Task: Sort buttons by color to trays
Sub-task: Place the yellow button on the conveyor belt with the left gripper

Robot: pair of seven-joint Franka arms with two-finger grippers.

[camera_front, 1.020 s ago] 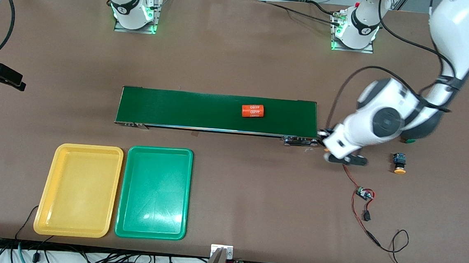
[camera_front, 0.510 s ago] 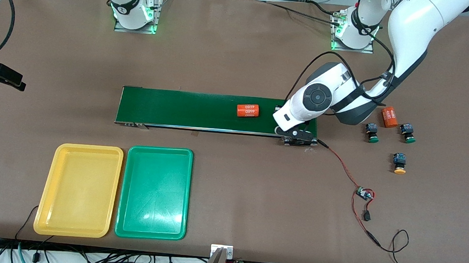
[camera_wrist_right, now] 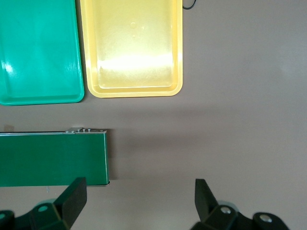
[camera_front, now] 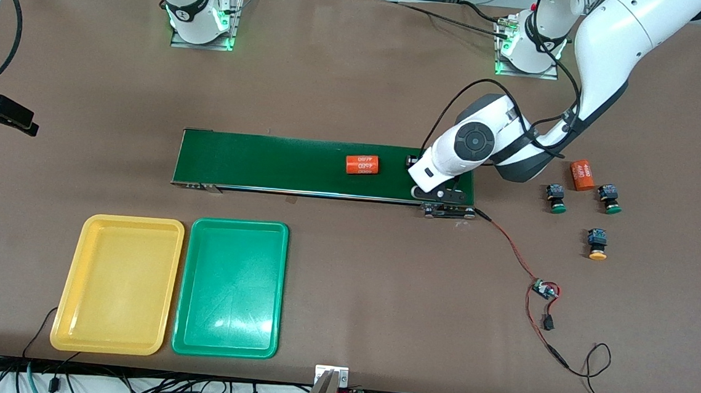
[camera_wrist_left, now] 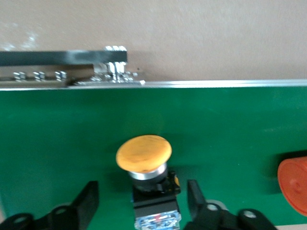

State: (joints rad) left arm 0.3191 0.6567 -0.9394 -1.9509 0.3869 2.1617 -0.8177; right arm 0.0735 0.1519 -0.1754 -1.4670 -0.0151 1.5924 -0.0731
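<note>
Change since earlier: left arm swung from the tabletop by the loose buttons to the conveyor belt; the orange cylinder on the belt has drifted toward the right arm's end.
Left pincer: low over the belt at the left arm's end, fingers spread, clear of the button on both sides.
Yellow button: lies on its side on the belt between those fingers, cap toward the belt's edge, released as far as the left wrist view shows.
Right pincer: waits high over the tabletop by the belt's other end, fingers spread, holding nothing.
Other buttons: two green ones and one yellow sit on the tabletop at the left arm's end, near a second orange cylinder.
Trays: yellow tray and green tray lie side by side, nearer the front camera than the belt, both without buttons.
Step in hand: likely letting go of the button on the belt.
Doing it well: lift straight up so neither finger clips the cap and nudges the button; only then turn toward the remaining buttons.
Risk: a finger could nudge the button and roll it on the belt.
</note>
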